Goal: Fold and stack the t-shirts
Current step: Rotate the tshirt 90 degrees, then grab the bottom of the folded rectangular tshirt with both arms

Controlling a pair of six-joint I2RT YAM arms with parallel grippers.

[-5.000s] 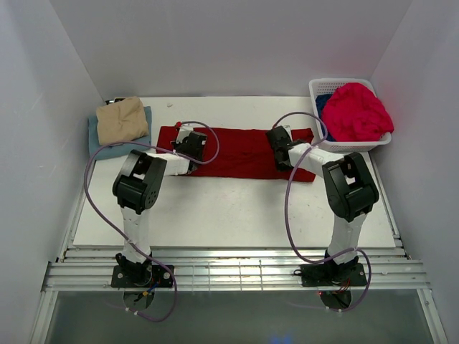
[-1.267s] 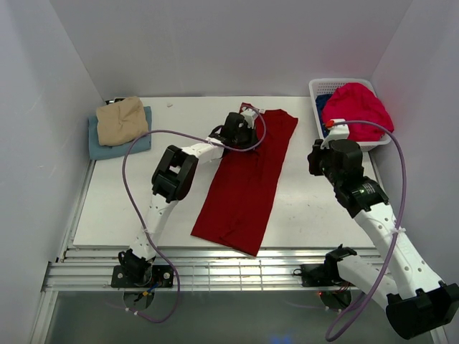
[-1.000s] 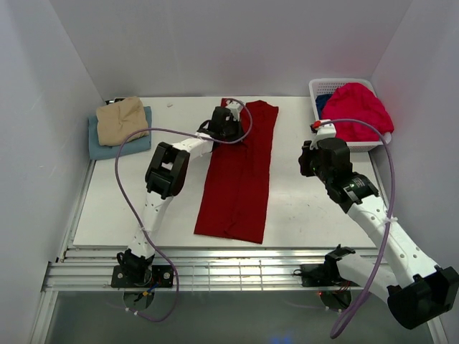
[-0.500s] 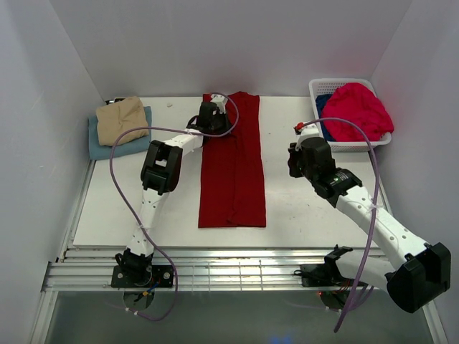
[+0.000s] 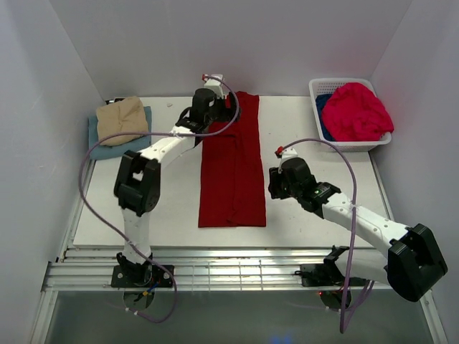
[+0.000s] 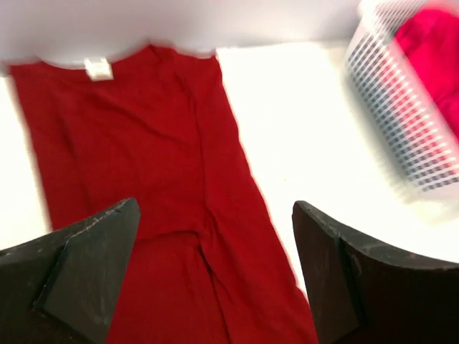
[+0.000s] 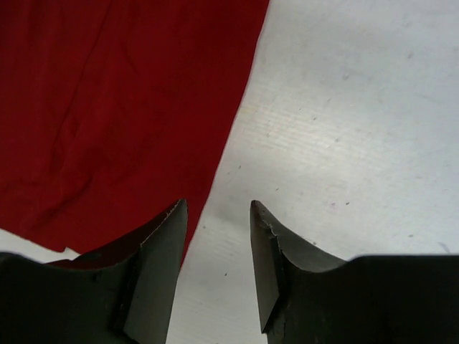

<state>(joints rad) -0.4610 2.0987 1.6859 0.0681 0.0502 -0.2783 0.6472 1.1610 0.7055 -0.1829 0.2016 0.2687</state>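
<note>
A dark red t-shirt (image 5: 233, 165) lies flat on the table as a long narrow strip running from back to front, its collar end at the back. My left gripper (image 5: 228, 109) hovers over that back end, open and holding nothing; in the left wrist view the dark red t-shirt (image 6: 143, 172) lies below the left gripper (image 6: 215, 215). My right gripper (image 5: 272, 186) is low beside the strip's right edge. In the right wrist view the right gripper (image 7: 219, 211) is open over bare table, its left finger over the cloth's edge (image 7: 215, 165).
A tan t-shirt (image 5: 122, 120) rests folded on a light blue one (image 5: 107, 149) at the back left. The white lattice basket (image 5: 344, 145) at the back right holds a bright pinkish-red t-shirt (image 5: 356, 111) and a deep blue one (image 5: 323, 104). White walls enclose the table.
The left gripper has let go of the shirt's back end and opened wide. The right arm has swung up and left to the shirt's right edge, its jaws spreading. The shirt now lies straight.
</note>
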